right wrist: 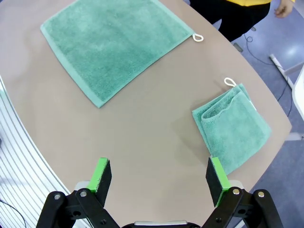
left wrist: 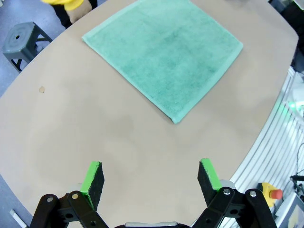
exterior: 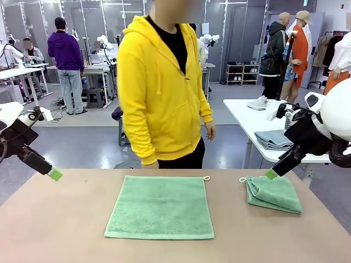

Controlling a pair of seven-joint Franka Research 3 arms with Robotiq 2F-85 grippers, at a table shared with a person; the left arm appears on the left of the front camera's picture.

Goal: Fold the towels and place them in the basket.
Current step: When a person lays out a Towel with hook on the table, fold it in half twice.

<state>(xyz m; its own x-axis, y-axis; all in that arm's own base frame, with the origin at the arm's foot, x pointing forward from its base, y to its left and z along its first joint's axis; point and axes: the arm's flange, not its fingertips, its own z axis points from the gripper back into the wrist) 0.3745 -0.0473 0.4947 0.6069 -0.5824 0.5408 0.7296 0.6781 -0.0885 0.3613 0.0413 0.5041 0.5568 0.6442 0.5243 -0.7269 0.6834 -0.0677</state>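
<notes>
Green terry towel [exterior: 159, 207] lies spread at centre, ready for folding; folded towel [exterior: 274, 193] waits right. Left gripper [left wrist: 152, 178] and right gripper [right wrist: 159, 173] hover released, empty.

Left arm [exterior: 16, 134] comes in low from its side, left gripper [exterior: 54, 174] angled down and inward, jaws spread wide. Right arm [exterior: 329, 120] mirrors it, right gripper [exterior: 271, 173] tilted down toward the middle, jaws just as wide.
</notes>
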